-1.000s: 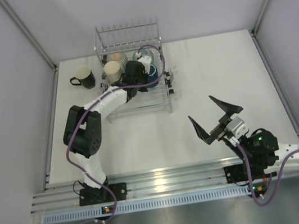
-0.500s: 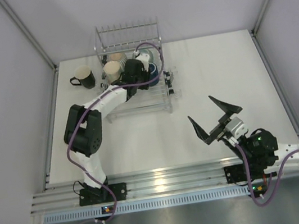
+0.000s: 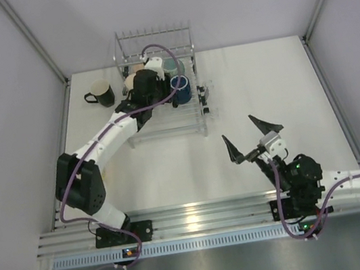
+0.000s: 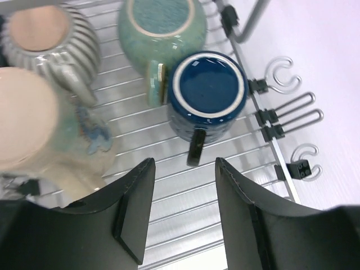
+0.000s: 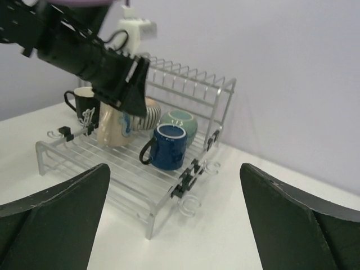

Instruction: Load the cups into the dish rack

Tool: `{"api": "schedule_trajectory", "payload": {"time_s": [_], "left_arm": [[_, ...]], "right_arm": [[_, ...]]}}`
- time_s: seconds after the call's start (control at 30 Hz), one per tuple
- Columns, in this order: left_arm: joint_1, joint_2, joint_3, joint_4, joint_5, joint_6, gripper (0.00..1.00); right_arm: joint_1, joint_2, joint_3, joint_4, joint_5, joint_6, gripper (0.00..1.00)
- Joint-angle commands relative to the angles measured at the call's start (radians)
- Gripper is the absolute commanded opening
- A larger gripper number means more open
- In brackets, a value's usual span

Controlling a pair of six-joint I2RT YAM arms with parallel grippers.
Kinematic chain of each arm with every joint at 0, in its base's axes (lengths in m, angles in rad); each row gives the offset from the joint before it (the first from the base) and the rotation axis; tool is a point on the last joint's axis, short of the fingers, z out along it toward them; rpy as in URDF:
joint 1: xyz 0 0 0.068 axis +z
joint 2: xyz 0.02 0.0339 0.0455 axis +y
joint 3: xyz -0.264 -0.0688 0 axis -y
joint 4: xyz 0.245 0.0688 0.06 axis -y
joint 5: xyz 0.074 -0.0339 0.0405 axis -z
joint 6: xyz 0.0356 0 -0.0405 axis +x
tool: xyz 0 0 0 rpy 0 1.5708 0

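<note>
The silver wire dish rack (image 3: 192, 123) stands at the back of the table and holds several cups. In the left wrist view these are the dark blue cup (image 4: 208, 93), the teal-green cup (image 4: 160, 25), the ribbed beige cup (image 4: 48, 39) and the tall cream cup (image 4: 31, 129). The black cup (image 3: 100, 93) stands on the table left of the rack. My left gripper (image 4: 184, 169) hangs open and empty above the rack floor, just short of the dark blue cup's handle. My right gripper (image 3: 252, 138) is open and empty over the table, near the front. A small yellowish cup shows partly beside my left arm.
Hook clips (image 4: 287, 76) stick out from the rack's right side. The upright prongs (image 5: 188, 76) line the rack's back. Walls with metal posts (image 3: 32, 42) close in the table on the left, back and right.
My left gripper has moved up from the dark blue cup, which stays in the rack. Its elbow has swung left. My right gripper has shifted slightly left.
</note>
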Motion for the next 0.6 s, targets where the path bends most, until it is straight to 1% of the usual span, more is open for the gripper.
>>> {"api": "schedule_trajectory", "payload": {"time_s": [0.0,0.07,0.1,0.13,0.2,0.23,0.3,0.33,0.4,0.47,0.53,0.57], "left_arm": [[0.005,-0.096,0.009,-0.071,-0.179,-0.082,0.53],[0.005,-0.116,0.021,-0.11,-0.259,-0.119,0.55],[0.005,-0.123,0.042,-0.154,-0.29,-0.131,0.57],[0.008,-0.136,0.056,-0.186,-0.329,-0.154,0.58],[0.012,-0.145,0.099,-0.248,-0.351,-0.185,0.61],[0.019,-0.159,0.109,-0.31,-0.374,-0.226,0.61],[0.029,-0.177,0.121,-0.361,-0.385,-0.278,0.62],[0.054,-0.206,0.119,-0.395,-0.37,-0.338,0.62],[0.087,-0.244,0.099,-0.426,-0.347,-0.398,0.62],[0.143,-0.299,0.08,-0.469,-0.336,-0.475,0.62],[0.182,-0.326,0.067,-0.524,-0.362,-0.553,0.62],[0.193,-0.34,0.064,-0.582,-0.402,-0.573,0.62]], "right_arm": [[-0.003,0.044,0.101,0.05,0.199,0.139,0.99],[-0.012,0.052,0.126,-0.04,0.222,0.202,0.99],[-0.016,0.05,0.147,-0.083,0.218,0.27,0.99],[-0.017,0.049,0.158,-0.12,0.209,0.299,0.99],[-0.025,0.052,0.177,-0.183,0.198,0.357,0.99],[-0.025,0.053,0.18,-0.192,0.199,0.367,0.99],[-0.029,0.059,0.197,-0.236,0.215,0.402,1.0],[-0.032,0.063,0.204,-0.262,0.221,0.419,0.99],[-0.045,0.069,0.227,-0.305,0.224,0.466,0.99],[-0.055,0.07,0.23,-0.327,0.225,0.479,1.0],[-0.06,0.07,0.232,-0.344,0.222,0.494,0.99],[-0.066,0.075,0.233,-0.355,0.222,0.497,0.99]]}}
